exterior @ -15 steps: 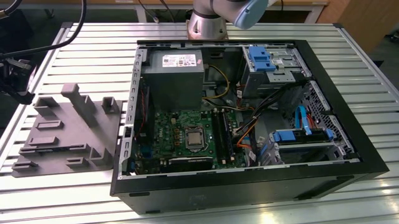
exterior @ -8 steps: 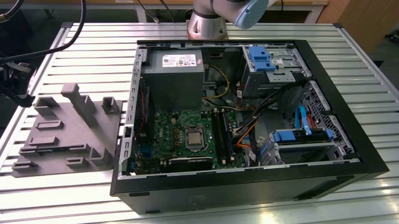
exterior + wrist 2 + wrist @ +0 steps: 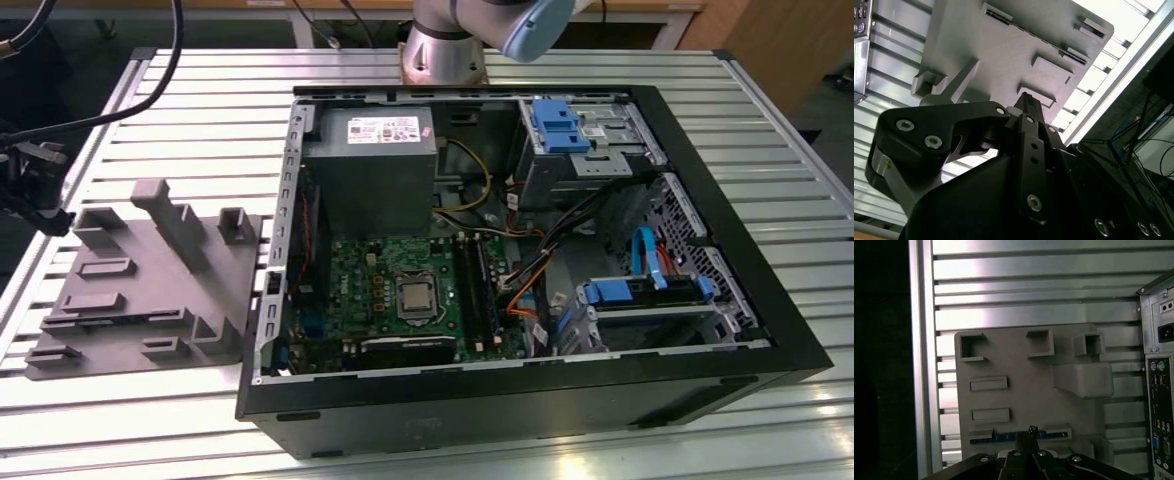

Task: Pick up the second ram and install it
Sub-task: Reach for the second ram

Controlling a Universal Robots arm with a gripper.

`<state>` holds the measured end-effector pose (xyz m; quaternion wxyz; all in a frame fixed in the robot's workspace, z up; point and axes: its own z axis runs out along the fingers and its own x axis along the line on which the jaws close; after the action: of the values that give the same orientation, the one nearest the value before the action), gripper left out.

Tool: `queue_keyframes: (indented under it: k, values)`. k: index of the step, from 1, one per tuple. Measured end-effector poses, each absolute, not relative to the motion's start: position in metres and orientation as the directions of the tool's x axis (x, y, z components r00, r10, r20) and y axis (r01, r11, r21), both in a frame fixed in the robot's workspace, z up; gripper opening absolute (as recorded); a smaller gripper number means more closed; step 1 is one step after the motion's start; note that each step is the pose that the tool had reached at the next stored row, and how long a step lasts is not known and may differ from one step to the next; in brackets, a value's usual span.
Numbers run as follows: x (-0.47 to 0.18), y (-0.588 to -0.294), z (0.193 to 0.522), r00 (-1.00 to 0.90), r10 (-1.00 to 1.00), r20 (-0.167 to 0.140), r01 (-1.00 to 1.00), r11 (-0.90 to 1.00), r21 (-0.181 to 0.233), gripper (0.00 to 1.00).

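First wrist view: second ram (image 3: 999, 438) slotted in grey tray (image 3: 1026, 395); gripper (image 3: 1027, 433) well above it, closed, empty.
Handling: likely light, stiff, fragile; pinch faces mid-length.

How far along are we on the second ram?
Nothing looks done yet: the second ram sits in its slot on the grey tray. In hand: the end effector is over the stick's middle in the first wrist view; no contact yet. Left: lifting it and seating it in the motherboard slots inside the open case.
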<state>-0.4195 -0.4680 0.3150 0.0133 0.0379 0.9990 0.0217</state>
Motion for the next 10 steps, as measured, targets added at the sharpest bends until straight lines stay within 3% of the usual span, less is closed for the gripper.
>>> queue_keyframes:
  k: [10]
  values:
    - [-0.4201,-0.4726,0.3108,-0.997,0.076,-0.025,0.075,0.996,0.044,0.11]
